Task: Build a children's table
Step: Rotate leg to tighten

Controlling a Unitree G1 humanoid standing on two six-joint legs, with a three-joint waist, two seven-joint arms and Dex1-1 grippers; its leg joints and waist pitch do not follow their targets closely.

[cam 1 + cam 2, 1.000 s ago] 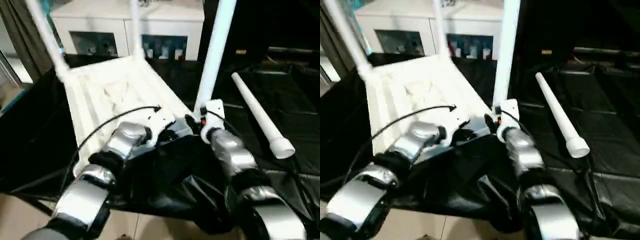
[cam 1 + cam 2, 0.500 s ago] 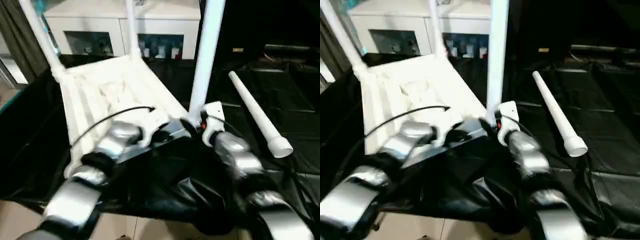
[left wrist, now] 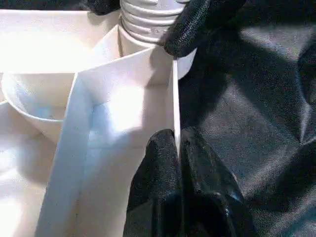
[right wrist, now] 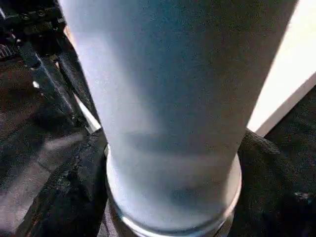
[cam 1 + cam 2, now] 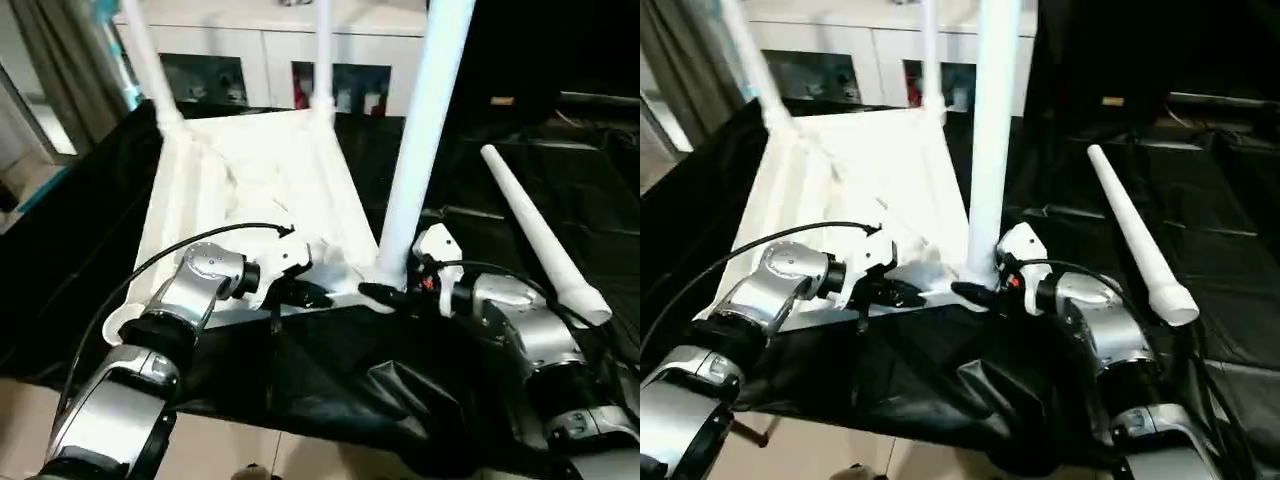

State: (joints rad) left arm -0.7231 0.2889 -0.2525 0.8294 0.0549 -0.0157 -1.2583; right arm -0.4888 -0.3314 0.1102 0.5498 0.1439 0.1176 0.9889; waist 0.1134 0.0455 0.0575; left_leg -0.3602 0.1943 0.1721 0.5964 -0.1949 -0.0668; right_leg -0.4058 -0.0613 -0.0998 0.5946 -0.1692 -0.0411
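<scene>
Pinching the near rim of the upturned table top [image 5: 250,180], the left gripper [image 5: 305,295] sits beside the right gripper [image 5: 385,293], whose fingers straddle the upright leg [image 5: 420,130].

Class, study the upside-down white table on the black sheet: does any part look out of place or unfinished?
Yes. Three legs stand upright in the table corners, but a fourth leg lies loose on the black sheet to the right. The near left corner socket has no leg in it, so the table looks unfinished.

We see the three standing legs [image 5: 425,120] cut off above; our right fingers [image 5: 975,293] are at the near right leg's base.
</scene>
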